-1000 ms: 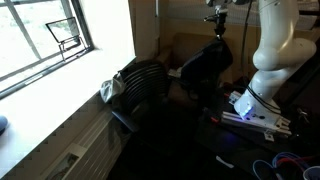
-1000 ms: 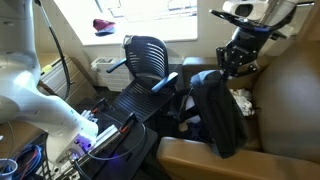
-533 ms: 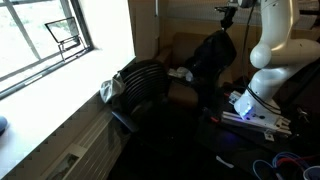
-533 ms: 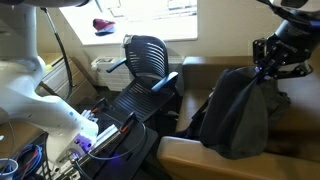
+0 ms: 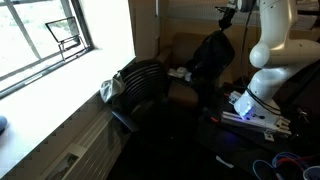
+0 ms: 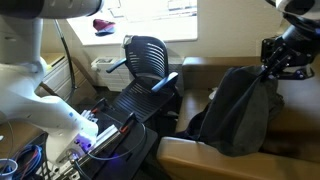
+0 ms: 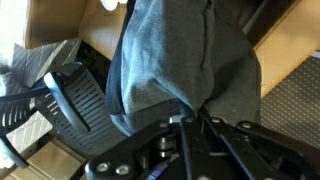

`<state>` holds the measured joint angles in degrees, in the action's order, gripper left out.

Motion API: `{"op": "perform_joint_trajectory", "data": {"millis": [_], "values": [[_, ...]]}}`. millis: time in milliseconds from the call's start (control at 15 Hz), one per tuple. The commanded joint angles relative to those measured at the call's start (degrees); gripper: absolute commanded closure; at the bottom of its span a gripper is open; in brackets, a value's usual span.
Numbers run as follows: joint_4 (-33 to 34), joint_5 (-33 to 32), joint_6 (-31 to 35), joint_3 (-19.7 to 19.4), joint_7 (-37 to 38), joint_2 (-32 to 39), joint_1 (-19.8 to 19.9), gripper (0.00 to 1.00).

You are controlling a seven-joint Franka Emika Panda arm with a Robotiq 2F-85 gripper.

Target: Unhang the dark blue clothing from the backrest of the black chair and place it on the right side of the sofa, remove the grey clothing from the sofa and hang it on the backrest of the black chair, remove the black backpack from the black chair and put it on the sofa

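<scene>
Here, the black claw [image 6: 280,62] is clamping the top of the limp, dark grey clothing [image 6: 240,110], dangling it above the boxy tan sofa [image 6: 185,152]. The step is calling for a low, slow release, cloth pooling on the right-hand seat.

We observe a glossy white robot arm [image 5: 272,45] built from rounded, bulbous, smooth-shelled segments. At its end we find a matte black gripper [image 7: 193,120] with angular links and a boxy body.
</scene>
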<state>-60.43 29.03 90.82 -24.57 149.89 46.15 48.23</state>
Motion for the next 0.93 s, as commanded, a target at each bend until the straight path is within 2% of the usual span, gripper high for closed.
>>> {"op": "perform_joint_trajectory", "data": {"millis": [0,200,267,333,400,533,667,733,800,867], "values": [[7.9,14.9,0.6,-9.6,-0.5,6.7,1.6,0.98],[5.2,28.4,7.3,-18.5,-0.8,10.3,-0.8,0.98],[0.7,33.0,10.3,-23.6,-0.8,11.1,-4.3,0.68],[3.9,27.1,5.9,-17.6,-0.8,9.4,-0.5,0.92],[3.1,30.1,7.6,-20.4,-0.8,10.7,-1.5,0.87],[2.5,31.5,9.0,-22.2,-0.7,11.8,-2.7,0.71],[2.4,31.6,9.2,-22.7,-0.7,11.8,-3.3,0.68],[2.4,31.6,9.2,-22.9,-0.7,11.8,-3.5,0.43],[2.5,31.4,8.8,-22.8,-1.1,11.7,-3.5,0.42],[2.6,32.0,9.3,-22.5,-1.3,11.4,-3.4,0.35]]}}
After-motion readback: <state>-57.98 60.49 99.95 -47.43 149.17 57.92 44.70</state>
